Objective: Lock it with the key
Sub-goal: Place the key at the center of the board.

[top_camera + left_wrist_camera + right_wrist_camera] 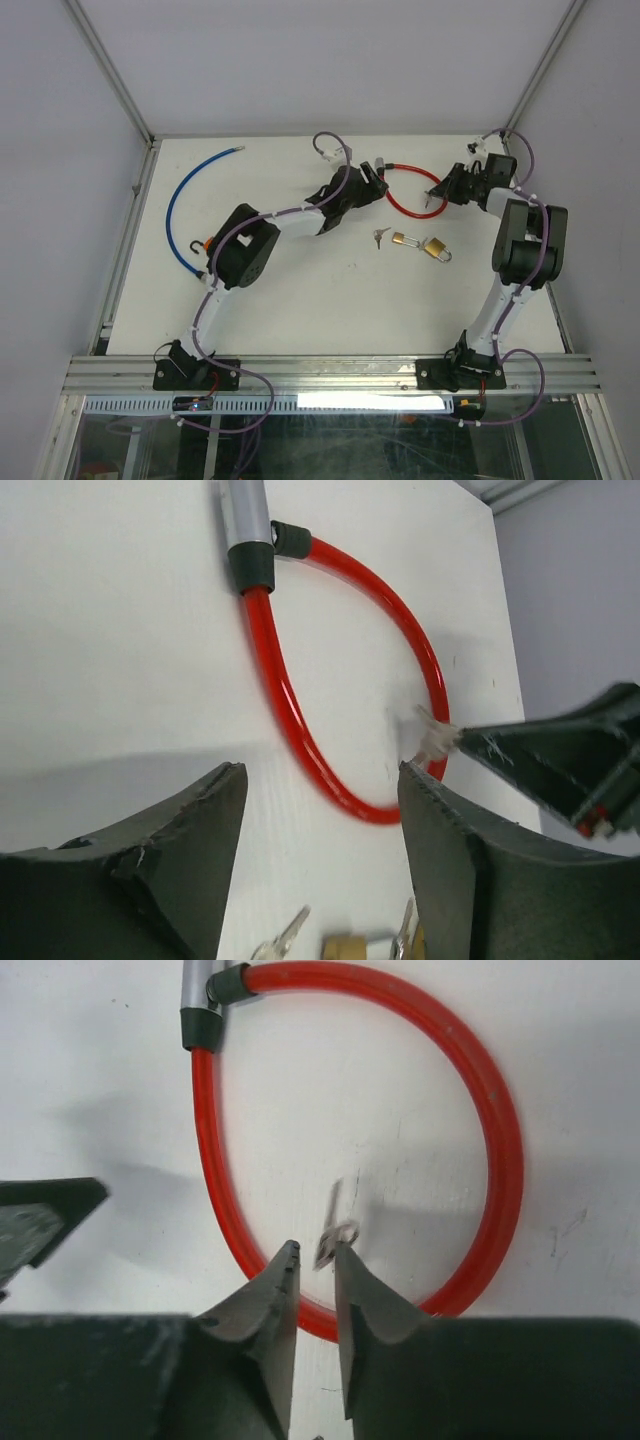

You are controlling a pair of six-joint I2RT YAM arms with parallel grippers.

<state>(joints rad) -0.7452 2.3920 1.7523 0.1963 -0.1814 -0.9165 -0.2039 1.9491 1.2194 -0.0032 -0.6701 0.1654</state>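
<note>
The red cable lock point(405, 207) lies as a closed loop at the back of the table, its silver barrel point(196, 990) at the far left end. A small silver key point(333, 1222) sits inside the loop, blurred, just off my right gripper's point(315, 1248) tips, touching its right fingertip. That gripper's jaws stand a narrow gap apart with nothing between them. My left gripper point(320, 770) is open wide just left of the loop point(290, 705), holding nothing. From the left wrist view the key point(432, 742) shows at the right gripper's tip.
A loose key point(378, 238) and two brass padlocks point(405, 240) point(436, 249) lie just in front of the loop. A blue cable point(178, 205) curves along the left side. Enclosure walls and a metal rail border the table.
</note>
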